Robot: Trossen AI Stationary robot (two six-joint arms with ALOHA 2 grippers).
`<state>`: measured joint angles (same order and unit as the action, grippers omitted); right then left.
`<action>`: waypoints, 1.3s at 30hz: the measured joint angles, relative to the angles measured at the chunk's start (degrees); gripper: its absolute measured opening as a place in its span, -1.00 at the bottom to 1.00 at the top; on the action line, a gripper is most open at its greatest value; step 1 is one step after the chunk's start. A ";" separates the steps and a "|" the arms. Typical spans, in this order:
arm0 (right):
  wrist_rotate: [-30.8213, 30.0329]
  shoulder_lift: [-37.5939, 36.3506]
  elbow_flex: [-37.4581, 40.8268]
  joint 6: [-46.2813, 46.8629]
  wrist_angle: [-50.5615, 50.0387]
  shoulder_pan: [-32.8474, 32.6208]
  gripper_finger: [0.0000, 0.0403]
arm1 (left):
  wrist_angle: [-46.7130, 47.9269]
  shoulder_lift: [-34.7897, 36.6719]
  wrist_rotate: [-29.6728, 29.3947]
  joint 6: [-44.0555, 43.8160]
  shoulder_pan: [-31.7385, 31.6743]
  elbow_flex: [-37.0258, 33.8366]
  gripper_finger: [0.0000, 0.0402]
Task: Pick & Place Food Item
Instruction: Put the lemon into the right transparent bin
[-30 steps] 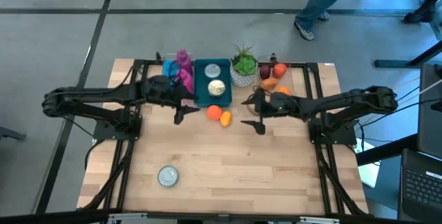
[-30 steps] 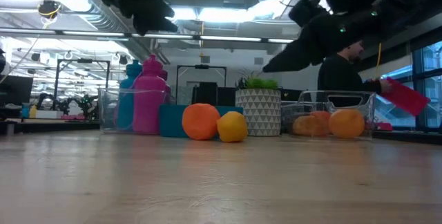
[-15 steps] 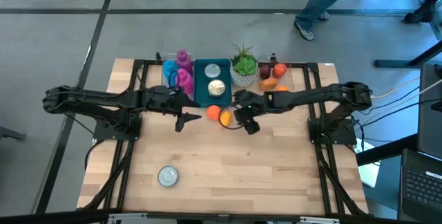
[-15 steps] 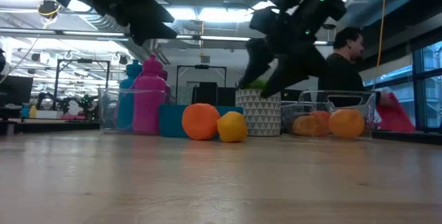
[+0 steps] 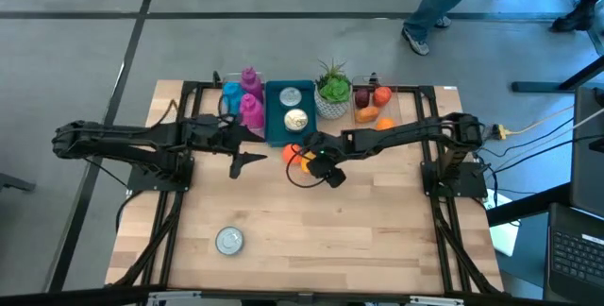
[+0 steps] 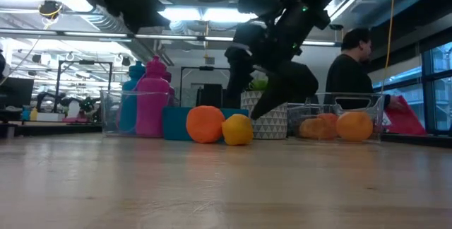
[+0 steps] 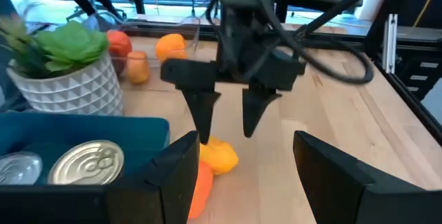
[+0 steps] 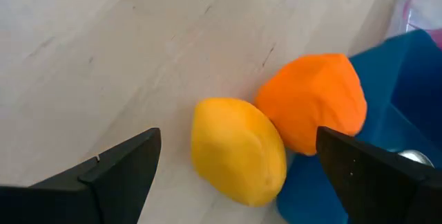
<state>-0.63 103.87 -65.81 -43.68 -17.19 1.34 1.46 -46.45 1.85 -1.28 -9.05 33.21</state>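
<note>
Hovering over the yellow fruit [image 8: 238, 149], my right claw [image 7: 224, 117] has its fingers spread wide to either side of it, released and gripping nothing. That fruit lies on the worktop [image 5: 311, 221], touching the orange fruit [image 8: 314, 103] beside the blue bin [image 5: 274, 117]. My left claw [image 5: 247, 161] waits above the worktop, just beside the bin, partly parted and empty. I see a person [image 6: 352, 73] behind the worktop.

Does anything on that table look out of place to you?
One thing: a lone tin can sits near the table's front, far from the other cans in the blue bin at the back. Nothing looks spilled or damaged.
</note>
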 joint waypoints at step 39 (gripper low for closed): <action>-4.75 7.59 -1.04 4.05 0.05 2.78 0.14 | 5.08 7.67 -0.93 -0.91 -0.43 0.00 0.11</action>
<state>-5.38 111.46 -66.85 -39.63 -17.14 4.12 6.55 -38.79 0.93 -2.20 -9.47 33.21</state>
